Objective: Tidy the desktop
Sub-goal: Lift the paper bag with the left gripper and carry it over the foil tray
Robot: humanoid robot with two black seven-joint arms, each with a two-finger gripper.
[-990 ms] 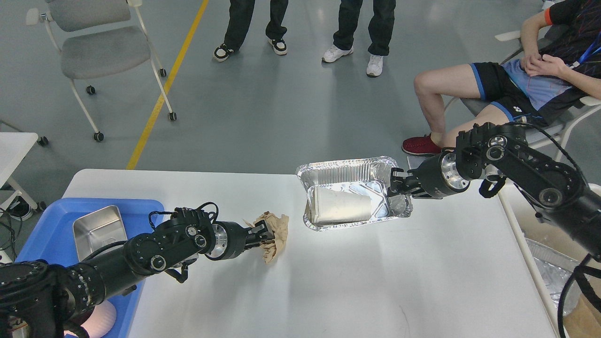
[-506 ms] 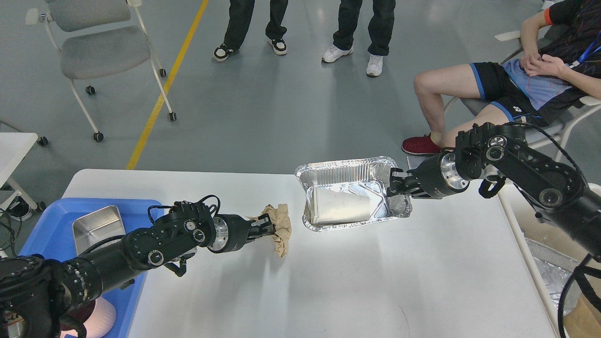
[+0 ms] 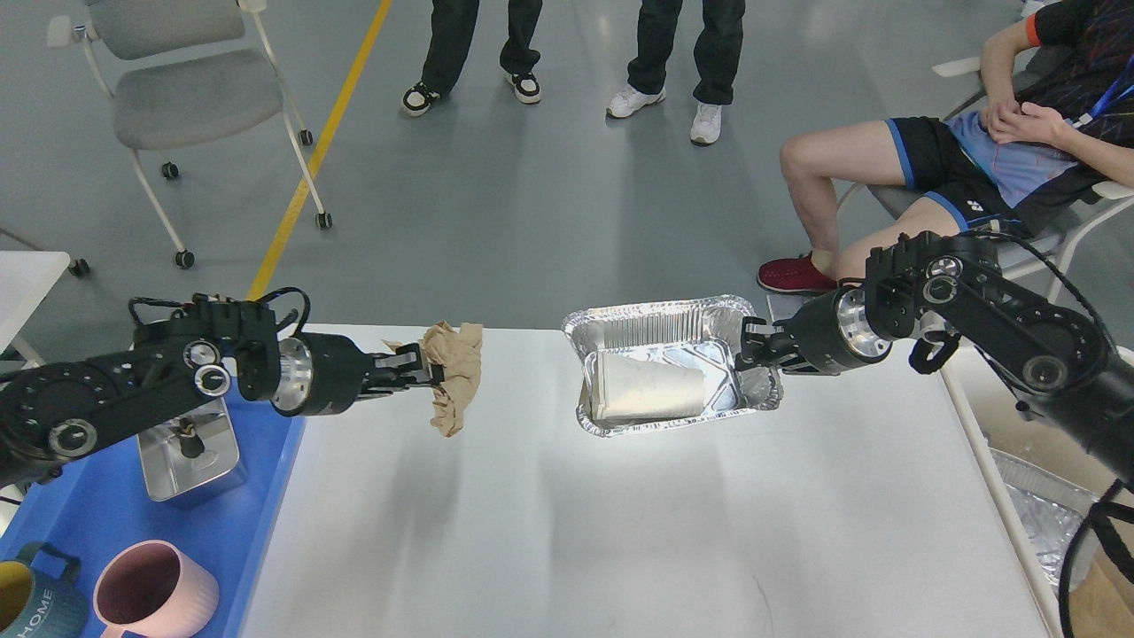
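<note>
Looking down on your work, you see the white counter (image 3: 620, 532) filling the lower middle, from its far edge at about 12 o'clock to the near edge at 6 o'clock. Your left gripper (image 3: 423, 368) reaches in from 9 o'clock, its fingers clamped on a crumpled brown paper (image 3: 452, 377), which hangs lifted above the counter's far left part. Your right gripper (image 3: 749, 347) comes in from 3 o'clock; its fingers sit pinched on the right rim of a foil tray (image 3: 660, 315), which is held up near the counter's far edge, around 1 o'clock of centre. Inside that tray a white paper cup (image 3: 647, 386) lies on its side, mouth toward 9 o'clock.

At 8 o'clock you have a blue tray (image 3: 257, 523) on the counter's left part. It holds a small steel pan (image 3: 190, 456), a pink mug (image 3: 159, 589) and, at the very corner, a yellow-lined dark mug (image 3: 31, 602). At 4 o'clock, past the counter's right edge, crinkled foil (image 3: 1032, 509) shows in a box. On the floor beyond, a grey chair (image 3: 186, 89) stands at 11 o'clock, and a seated person (image 3: 992, 159) is at 2 o'clock.
</note>
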